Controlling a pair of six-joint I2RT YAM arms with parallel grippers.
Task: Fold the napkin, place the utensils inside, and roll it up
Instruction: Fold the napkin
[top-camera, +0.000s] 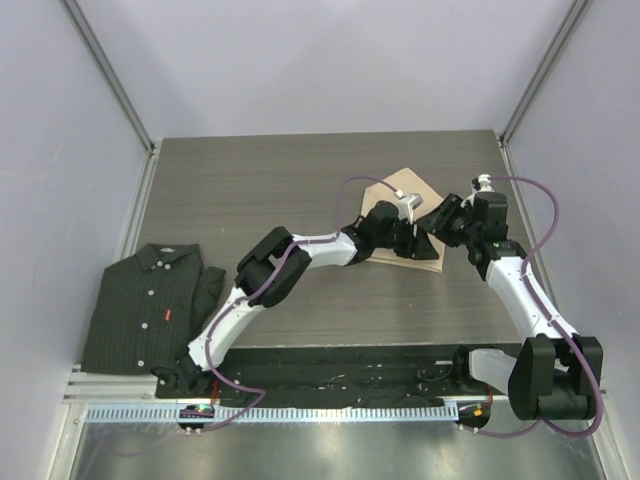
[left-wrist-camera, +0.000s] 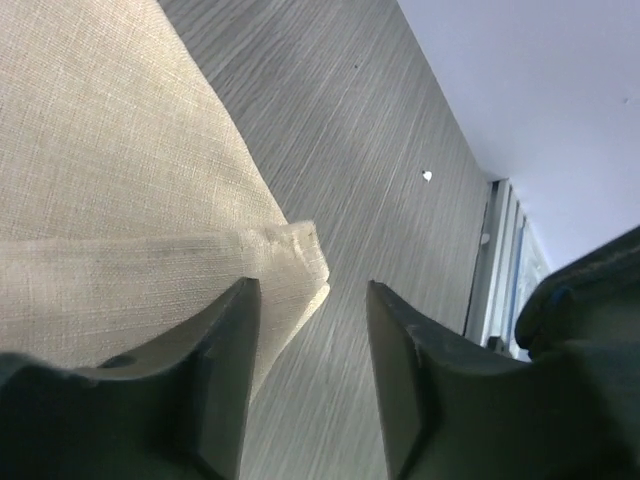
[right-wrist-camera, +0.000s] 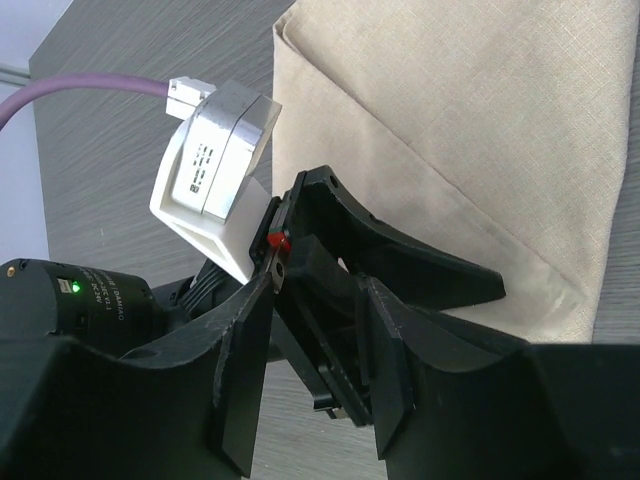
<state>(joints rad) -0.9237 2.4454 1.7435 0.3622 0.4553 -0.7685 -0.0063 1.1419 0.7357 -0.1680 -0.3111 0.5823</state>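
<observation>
While the plain beige cloth napkin (right-wrist-camera: 470, 120) lies on the far right of the grey wood-grain table (top-camera: 250, 190) with at least 1 fold laid, the left gripper (left-wrist-camera: 310, 300) and right gripper (right-wrist-camera: 318, 300) hover over it, fingers spread and empty, and with no utensils in sight, loading and rolling apparently remain.

Napkin (top-camera: 426, 190): plain beige woven cloth, lying flat on the bench (top-camera: 250, 190), right of centre towards the far side. It is folded. The right wrist view shows an upper layer (right-wrist-camera: 480, 120) whose straight edge runs diagonally across a lower one. The left wrist view shows a hemmed, doubled corner (left-wrist-camera: 296, 262) resting on the bench. The central part is hidden from above.
</observation>
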